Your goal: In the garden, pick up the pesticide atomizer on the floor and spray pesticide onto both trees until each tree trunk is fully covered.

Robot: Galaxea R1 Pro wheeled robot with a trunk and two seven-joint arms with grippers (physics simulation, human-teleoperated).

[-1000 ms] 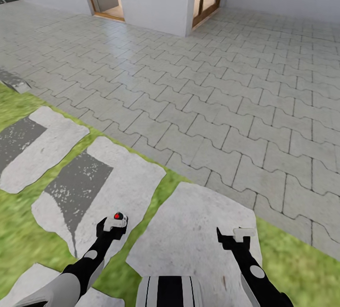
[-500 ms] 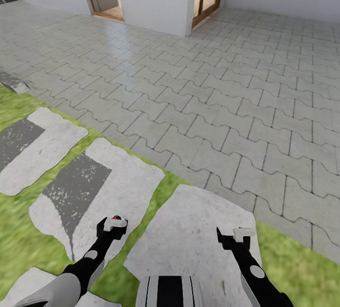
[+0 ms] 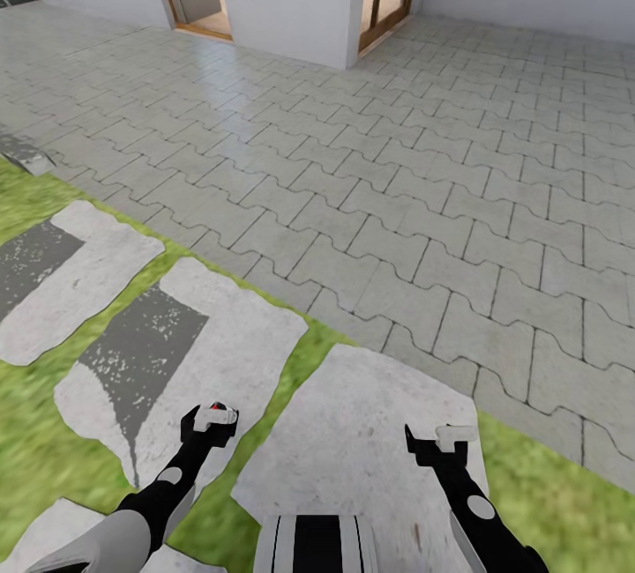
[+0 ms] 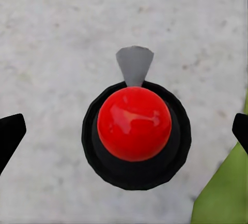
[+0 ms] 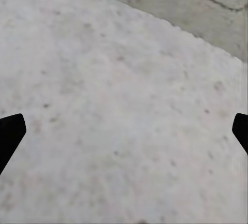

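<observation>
Fingers (image 4: 11,136) of the left arm flank the pesticide atomizer (image 4: 135,131), spread wide.

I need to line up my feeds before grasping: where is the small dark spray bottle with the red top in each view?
Head view: small dark spray bottle with the red top, low left, just beyond the left pincer.
Left wrist view: centred, seen from above, fingertips wide apart.
Right wrist view: not in it.
Shared landmark: the pale grey stepping stone.

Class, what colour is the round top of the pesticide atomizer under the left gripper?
Bright glossy red on the pesticide atomizer, ringed in black; the left wrist view shows it best.
</observation>
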